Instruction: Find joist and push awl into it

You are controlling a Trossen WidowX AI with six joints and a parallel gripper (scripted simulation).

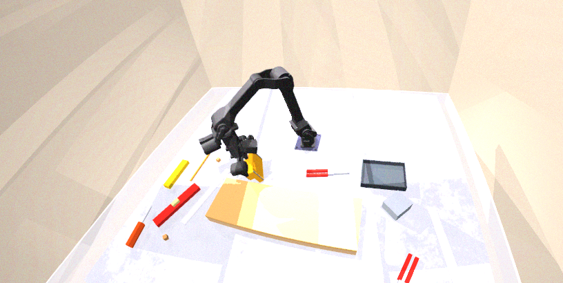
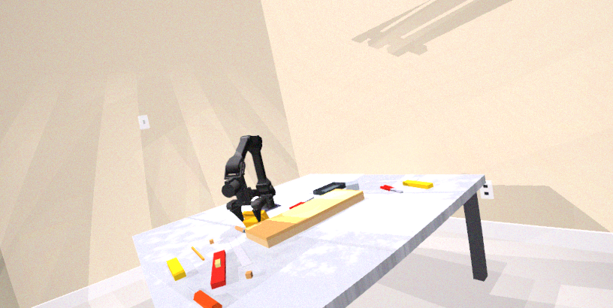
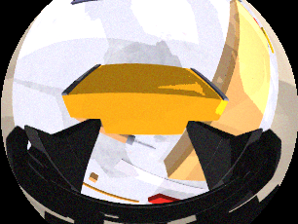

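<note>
The yellow-orange stud finder [image 1: 255, 166] [image 2: 250, 218] [image 3: 145, 95] rests on the table just off the far left corner of the wooden floor panel [image 1: 299, 220] [image 2: 309, 215] [image 3: 251, 60]. My gripper [image 1: 247, 170] [image 2: 246, 212] [image 3: 144, 121] is open and low, with one finger on each side of the stud finder and not closed on it. The awl [image 1: 317, 172] [image 2: 300, 203], which has a tan-orange handle and a thin metal shaft, lies on the table right beside the stud finder. The dark tray [image 1: 363, 174] [image 2: 328, 188] sits to the right of the awl.
A yellow bar [image 1: 176, 173] [image 2: 176, 268], a red level [image 1: 176, 204] [image 2: 218, 268], a thin orange stick [image 1: 199, 167] and an orange-handled screwdriver [image 1: 135, 233] lie left of the panel. A grey block [image 1: 396, 205] lies near the tray. A pair of red strips [image 1: 408, 268] lies at the front right.
</note>
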